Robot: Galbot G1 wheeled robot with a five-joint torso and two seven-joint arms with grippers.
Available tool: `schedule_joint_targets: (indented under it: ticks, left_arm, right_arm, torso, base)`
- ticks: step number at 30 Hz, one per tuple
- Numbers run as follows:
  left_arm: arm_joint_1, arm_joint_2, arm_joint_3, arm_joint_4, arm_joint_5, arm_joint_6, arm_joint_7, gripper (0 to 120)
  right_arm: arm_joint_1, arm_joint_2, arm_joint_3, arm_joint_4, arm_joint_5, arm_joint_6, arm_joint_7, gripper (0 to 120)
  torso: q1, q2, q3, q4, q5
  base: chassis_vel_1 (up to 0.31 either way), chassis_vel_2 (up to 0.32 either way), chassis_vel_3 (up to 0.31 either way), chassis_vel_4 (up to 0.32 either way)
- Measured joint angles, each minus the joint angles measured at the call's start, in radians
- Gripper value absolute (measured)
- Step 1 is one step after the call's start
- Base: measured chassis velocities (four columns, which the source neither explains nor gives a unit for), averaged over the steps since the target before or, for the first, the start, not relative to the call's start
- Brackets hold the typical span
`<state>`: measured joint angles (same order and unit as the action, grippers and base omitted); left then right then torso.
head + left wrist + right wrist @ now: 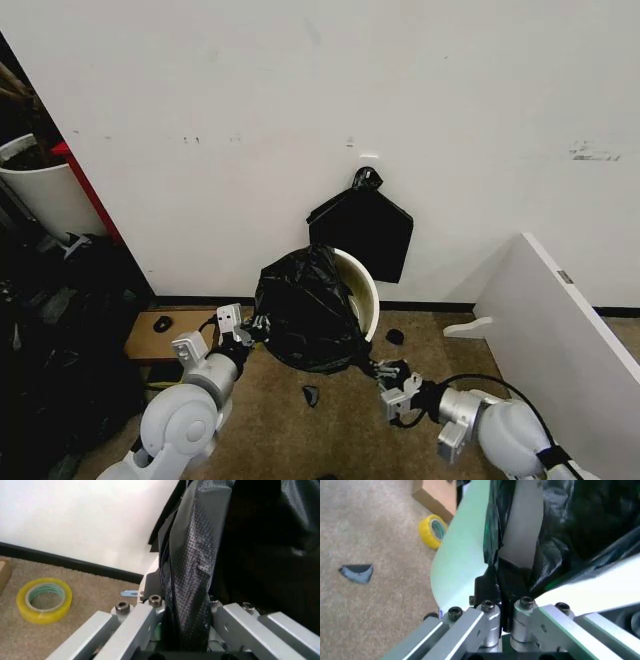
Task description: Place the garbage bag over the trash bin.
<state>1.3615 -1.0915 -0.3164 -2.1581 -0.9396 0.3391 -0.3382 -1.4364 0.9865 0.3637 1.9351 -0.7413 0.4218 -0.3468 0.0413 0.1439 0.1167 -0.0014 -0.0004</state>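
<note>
Garbage bag (305, 310), thin, light, slippery film draped on the trash bin (362, 285), is clenched at opposite hem edges by the left gripper (252, 330) and right gripper (385, 375); hold gathered folds.

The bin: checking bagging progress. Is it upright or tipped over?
Upright: the white bin stands with its mouth facing up, the black bag draped over it.

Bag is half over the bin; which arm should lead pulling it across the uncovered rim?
Probably right. The right gripper grips the garbage bag low on the side nearest the bare rim of the trash bin. The left gripper holds the far, already covered side.
</note>
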Motion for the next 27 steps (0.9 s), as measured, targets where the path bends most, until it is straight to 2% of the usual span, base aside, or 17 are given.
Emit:
schedule_joint_targets:
  ticks: [7,16,27]
  left_arm:
    - [0.017,-0.001,0.003,0.001,0.020,0.029,0.007,0]
    - [0.047,-0.001,0.002,-0.024,0.029,0.064,0.008,0]
    - [0.082,-0.006,0.009,-0.048,0.066,0.074,0.015,0]
  right_arm:
    - [0.005,0.016,-0.004,-0.073,0.049,0.006,0.089,0]
    - [0.023,0.026,-0.010,-0.148,0.082,0.005,0.140,0]
    - [0.047,0.040,-0.061,-0.216,0.248,-0.039,0.209,0]
  torso:
    - [0.000,0.000,0.000,0.0000,0.0000]
    - [0.000,0.000,0.000,-0.0001,-0.0001]
    - [0.000,0.000,0.000,0.0000,0.0000]
  base:
    - [0.000,0.000,0.000,0.000]
    - [0.000,0.000,0.000,0.000]
    - [0.000,0.000,0.000,0.000]
